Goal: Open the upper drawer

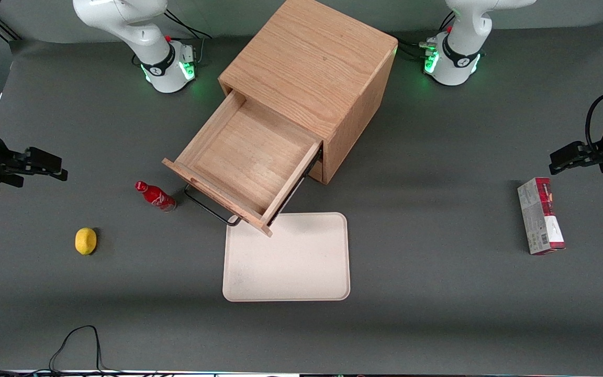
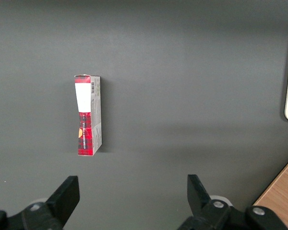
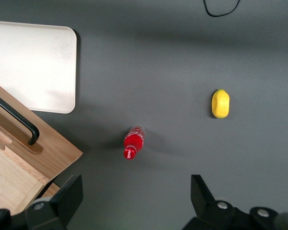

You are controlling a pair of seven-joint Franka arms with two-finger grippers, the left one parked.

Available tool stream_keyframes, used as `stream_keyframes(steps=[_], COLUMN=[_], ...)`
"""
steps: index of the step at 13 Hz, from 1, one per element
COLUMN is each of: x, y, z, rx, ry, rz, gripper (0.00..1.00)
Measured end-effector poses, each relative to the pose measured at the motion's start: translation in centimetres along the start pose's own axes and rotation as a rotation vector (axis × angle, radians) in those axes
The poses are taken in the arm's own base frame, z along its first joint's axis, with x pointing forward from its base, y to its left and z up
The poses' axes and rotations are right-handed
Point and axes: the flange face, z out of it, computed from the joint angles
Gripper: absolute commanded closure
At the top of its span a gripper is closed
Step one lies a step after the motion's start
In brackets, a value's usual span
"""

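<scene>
- My black two-finger gripper [image 1: 63, 172] hangs with its fingers apart, well clear toward my end of the table, at about nine o'clock from the cabinet.
- The light oak upper drawer [image 1: 246, 162] stands pulled far out over the cream plastic tray [image 1: 287, 283]; I judge it stiff and smooth-sliding.
- Its long black metal bar handle [image 1: 208, 207] is the place to grip.
- The lower drawer is hidden beneath it.

Matt grey counter [image 1: 437, 293], grained oak upper drawer [image 1: 249, 157] with black metal handle [image 1: 208, 207], matt black pincer [image 1: 45, 163] parked apart.
</scene>
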Motion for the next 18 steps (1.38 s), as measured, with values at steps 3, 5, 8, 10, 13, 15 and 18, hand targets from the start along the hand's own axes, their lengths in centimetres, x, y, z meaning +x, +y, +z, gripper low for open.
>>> stream_keyframes(steps=[3,5,8,10,13,15,18], x=[-1.7,-1.8,-1.7,-1.7,-1.8,-1.9,-1.9], y=[1.3,1.2,0.3,0.8,1.7,1.7,1.7], z=[0.2,0.2,0.4,0.6,1.0,1.4,1.6], rx=[0.012,-0.014,-0.058,-0.060,-0.060,-0.059,-0.058], ry=[0.011,0.026,0.028,0.024,0.012,0.004,0.000], rz=[0.020,0.012,-0.003,0.006,0.021,0.021,0.021], gripper=[0.00,0.00,0.00,0.00,0.00,0.00,0.00])
